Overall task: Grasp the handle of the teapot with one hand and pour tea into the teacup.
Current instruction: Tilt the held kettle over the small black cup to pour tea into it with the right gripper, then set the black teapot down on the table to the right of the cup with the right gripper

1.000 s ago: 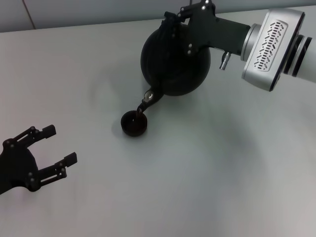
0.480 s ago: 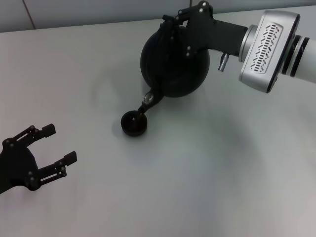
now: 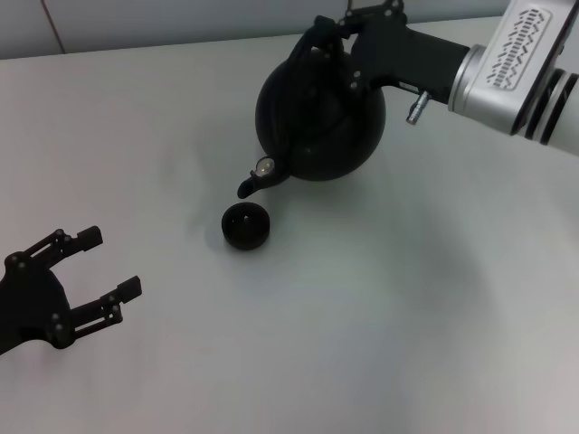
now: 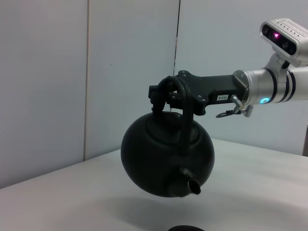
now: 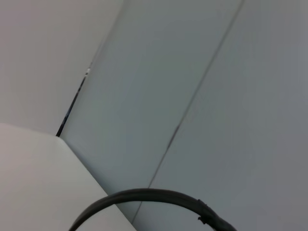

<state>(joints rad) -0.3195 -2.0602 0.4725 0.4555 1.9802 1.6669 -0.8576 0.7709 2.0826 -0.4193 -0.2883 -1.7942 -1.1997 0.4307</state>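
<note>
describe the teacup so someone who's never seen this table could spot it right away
On the white table, find the big round black teapot that the right gripper holds up by its handle. The teacup sits on the table below its spout. It is a tiny, dark, handleless bowl, far smaller than the pot.

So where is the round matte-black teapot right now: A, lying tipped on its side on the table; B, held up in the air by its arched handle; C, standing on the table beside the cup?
B: the right pincer holds the arched black handle and the round matte-black teapot hangs clear above the white table.
</note>
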